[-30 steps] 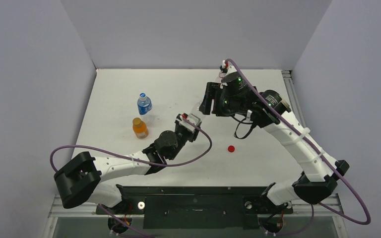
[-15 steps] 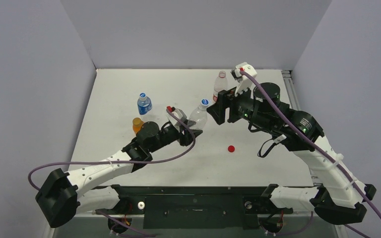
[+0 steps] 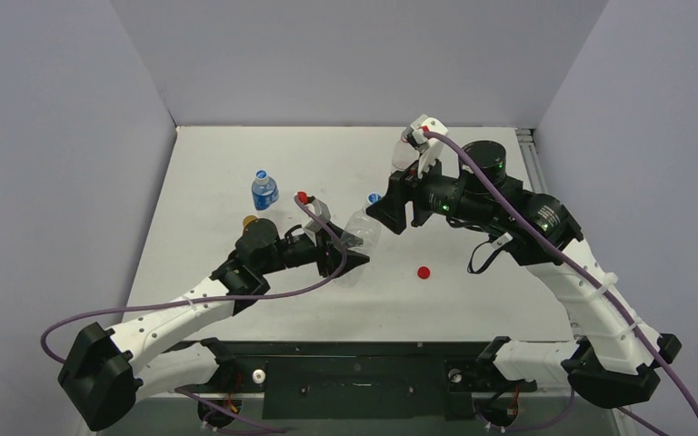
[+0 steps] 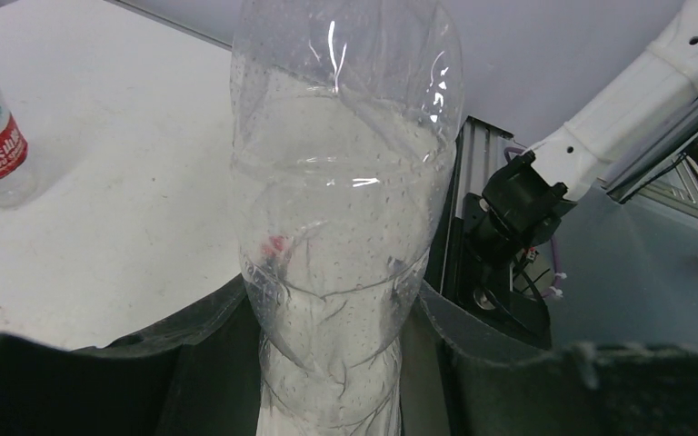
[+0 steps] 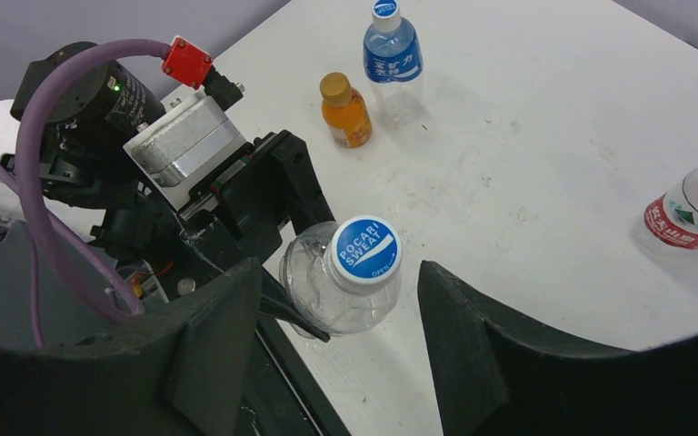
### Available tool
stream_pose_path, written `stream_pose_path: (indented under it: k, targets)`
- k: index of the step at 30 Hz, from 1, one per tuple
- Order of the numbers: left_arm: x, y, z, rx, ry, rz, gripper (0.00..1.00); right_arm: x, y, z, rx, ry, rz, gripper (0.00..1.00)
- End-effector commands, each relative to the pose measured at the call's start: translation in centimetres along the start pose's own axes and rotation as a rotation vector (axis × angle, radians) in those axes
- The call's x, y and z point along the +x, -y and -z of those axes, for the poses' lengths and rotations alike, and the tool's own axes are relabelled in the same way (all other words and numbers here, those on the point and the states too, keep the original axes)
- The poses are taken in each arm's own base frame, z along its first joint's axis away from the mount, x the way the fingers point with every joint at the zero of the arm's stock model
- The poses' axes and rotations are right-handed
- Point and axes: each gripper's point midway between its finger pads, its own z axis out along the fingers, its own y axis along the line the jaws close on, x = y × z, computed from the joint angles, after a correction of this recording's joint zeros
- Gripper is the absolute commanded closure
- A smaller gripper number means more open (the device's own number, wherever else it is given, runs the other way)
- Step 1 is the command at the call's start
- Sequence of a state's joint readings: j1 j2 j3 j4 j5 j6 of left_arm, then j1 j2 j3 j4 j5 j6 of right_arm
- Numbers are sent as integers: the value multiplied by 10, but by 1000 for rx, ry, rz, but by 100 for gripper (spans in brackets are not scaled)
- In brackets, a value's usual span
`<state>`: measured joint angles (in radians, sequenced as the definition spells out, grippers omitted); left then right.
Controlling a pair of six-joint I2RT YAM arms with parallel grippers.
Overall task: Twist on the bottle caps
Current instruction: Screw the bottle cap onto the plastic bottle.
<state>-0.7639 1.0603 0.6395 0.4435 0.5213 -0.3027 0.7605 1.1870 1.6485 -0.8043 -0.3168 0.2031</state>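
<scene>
White tabletop (image 3: 218,163), grey walls (image 3: 327,54); a red cap (image 3: 423,272) lies loose. Here the left claw (image 3: 350,254) clamps a clear bottle (image 4: 341,182); the right claw (image 5: 338,282) stands apart just short of its blue cap (image 5: 364,248).

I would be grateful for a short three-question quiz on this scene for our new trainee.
1. True or false: the left tool holds the clear bottle.
2. Which cap lies loose on the table: A blue-and-white, B red, C gold?
3. Fill in: the right tool stands ___ just short of the blue-and-white cap.
Key: 1 true; 2 B, the red cap; 3 open.
</scene>
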Motion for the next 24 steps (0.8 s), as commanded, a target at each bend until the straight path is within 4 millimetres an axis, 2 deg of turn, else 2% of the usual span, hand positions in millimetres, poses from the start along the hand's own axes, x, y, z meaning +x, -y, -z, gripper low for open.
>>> stream_pose_path:
  k: [1,9,24]
  targets:
    - [-18,19,3,84,37,-4,100,-10,-9,-7,-64,23,33,42]
    - [-18,19,2,91,28,1,100,-9,-3,-9,-35,12,33,45]
    - [-17,19,2,93,27,5,100,-2,1,-11,-17,-10,23,59]
